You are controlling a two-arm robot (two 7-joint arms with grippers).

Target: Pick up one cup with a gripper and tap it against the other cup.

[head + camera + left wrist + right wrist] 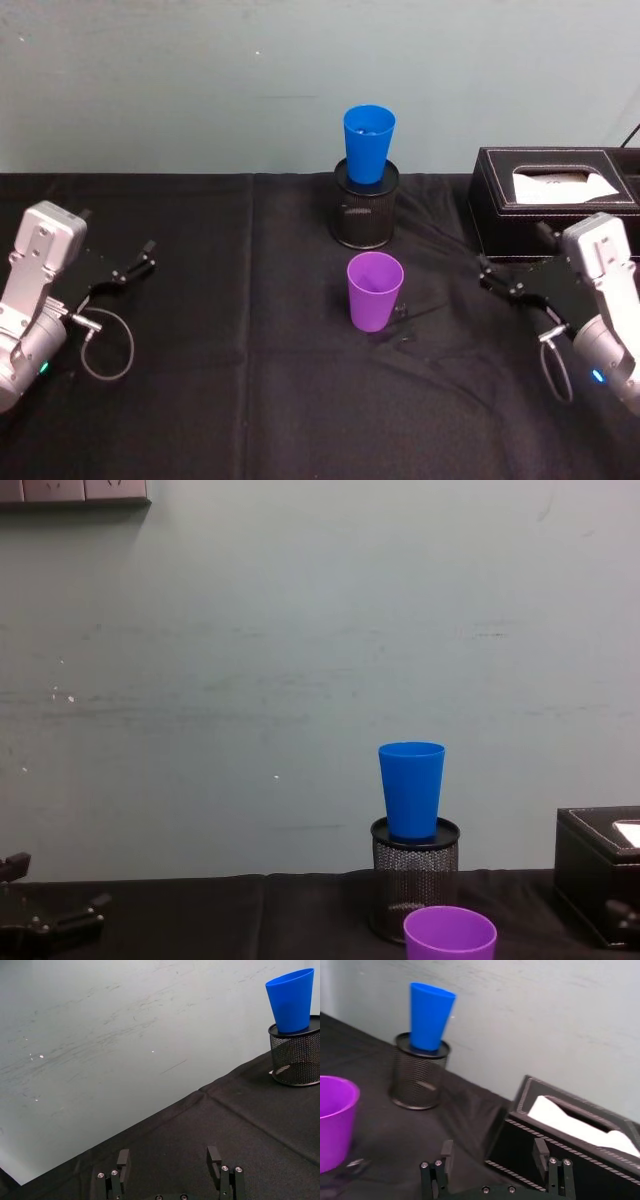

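We see a plain purple cup (375, 292), a bright blue cup (368, 143) at its 12 o'clock, a black wire-mesh holder (364, 218), and a black cloth (250, 380).

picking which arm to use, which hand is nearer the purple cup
Right. The right hand is to the right of the purple cup, by the black tissue box; the left hand sits far out toward the left edge of the table, clearly farther away.
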